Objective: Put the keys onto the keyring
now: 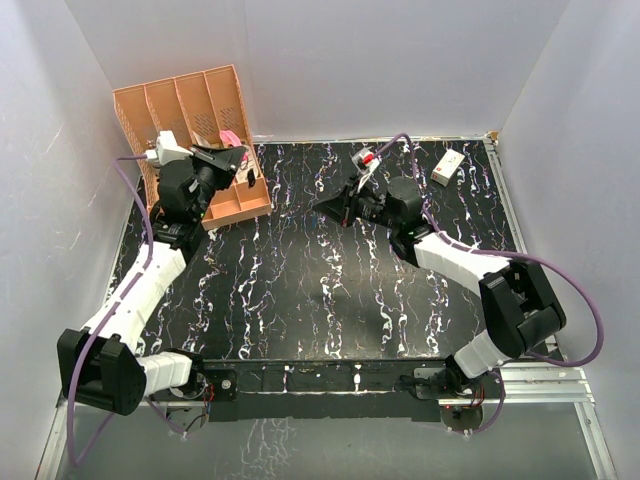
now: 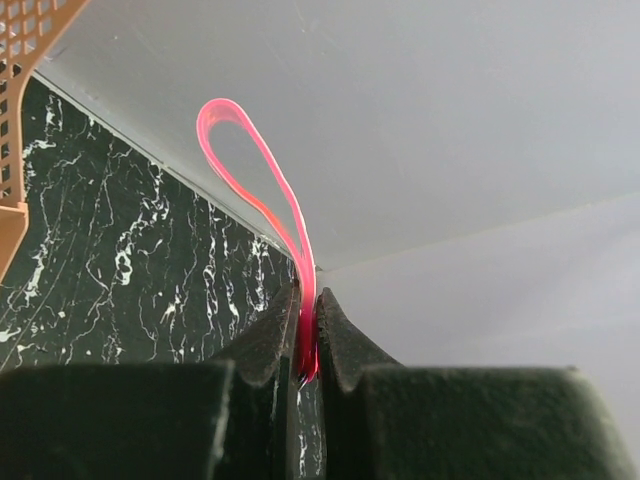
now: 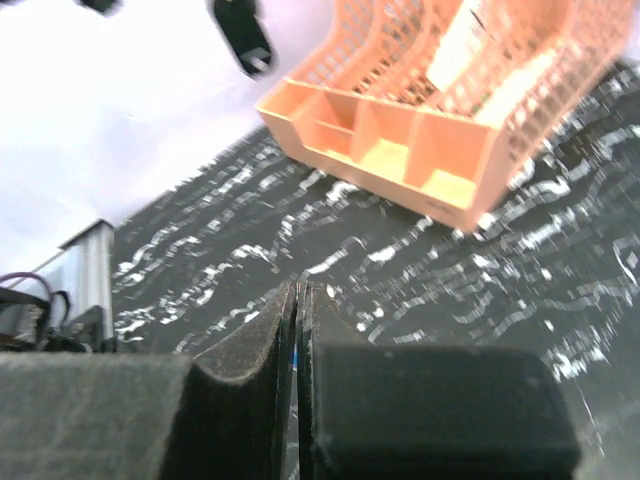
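My left gripper (image 1: 236, 150) is raised in front of the orange organizer and is shut on the lower end of the keyring (image 1: 229, 136). In the left wrist view the red-pink strap loop (image 2: 224, 105) rises from between the closed jaws of the gripper (image 2: 307, 300). My right gripper (image 1: 323, 207) hovers over the middle of the table, pointing left. Its jaws (image 3: 300, 290) are pressed together, with a thin blue sliver (image 3: 294, 355) between them, apparently the blue key. The dark key hangs just below my left gripper.
An orange mesh organizer (image 1: 190, 110) with several compartments stands at the back left and also shows in the right wrist view (image 3: 420, 150). A small white box (image 1: 447, 167) lies at the back right. White walls enclose the black marbled table (image 1: 300, 290).
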Motion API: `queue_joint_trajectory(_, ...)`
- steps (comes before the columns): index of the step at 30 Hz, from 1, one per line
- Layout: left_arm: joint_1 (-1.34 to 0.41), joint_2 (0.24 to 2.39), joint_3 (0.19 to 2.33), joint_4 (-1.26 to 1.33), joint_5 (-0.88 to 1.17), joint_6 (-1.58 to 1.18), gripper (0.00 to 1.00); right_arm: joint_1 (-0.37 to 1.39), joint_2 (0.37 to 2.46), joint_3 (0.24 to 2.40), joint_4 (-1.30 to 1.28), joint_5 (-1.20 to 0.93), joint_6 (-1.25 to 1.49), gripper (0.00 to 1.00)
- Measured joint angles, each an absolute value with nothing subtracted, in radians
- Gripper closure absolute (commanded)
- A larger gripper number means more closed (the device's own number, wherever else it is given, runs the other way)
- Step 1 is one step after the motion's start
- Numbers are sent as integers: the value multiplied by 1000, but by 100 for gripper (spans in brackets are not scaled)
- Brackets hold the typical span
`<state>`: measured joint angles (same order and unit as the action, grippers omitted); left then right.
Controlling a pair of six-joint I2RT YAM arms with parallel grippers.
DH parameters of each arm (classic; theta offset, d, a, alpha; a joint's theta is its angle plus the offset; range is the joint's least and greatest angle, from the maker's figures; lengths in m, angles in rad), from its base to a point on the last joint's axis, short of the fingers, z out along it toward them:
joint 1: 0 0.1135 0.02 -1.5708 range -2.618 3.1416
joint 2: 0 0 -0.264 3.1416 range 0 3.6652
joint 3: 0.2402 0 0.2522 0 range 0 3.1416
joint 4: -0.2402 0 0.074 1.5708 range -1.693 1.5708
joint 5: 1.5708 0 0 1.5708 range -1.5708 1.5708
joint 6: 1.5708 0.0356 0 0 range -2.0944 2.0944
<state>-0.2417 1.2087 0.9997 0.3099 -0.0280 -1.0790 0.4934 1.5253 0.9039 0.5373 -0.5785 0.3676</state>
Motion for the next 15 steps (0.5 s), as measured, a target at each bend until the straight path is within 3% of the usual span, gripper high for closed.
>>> queue_joint_trajectory(7,-300,1240,1002,348,-26,-1087,100,462,1579,903,849,-748,535,100)
queue_joint_trajectory(15,-405,1319,1058,371,-55,-1078,100,449,1653,905,983,-793,671,100)
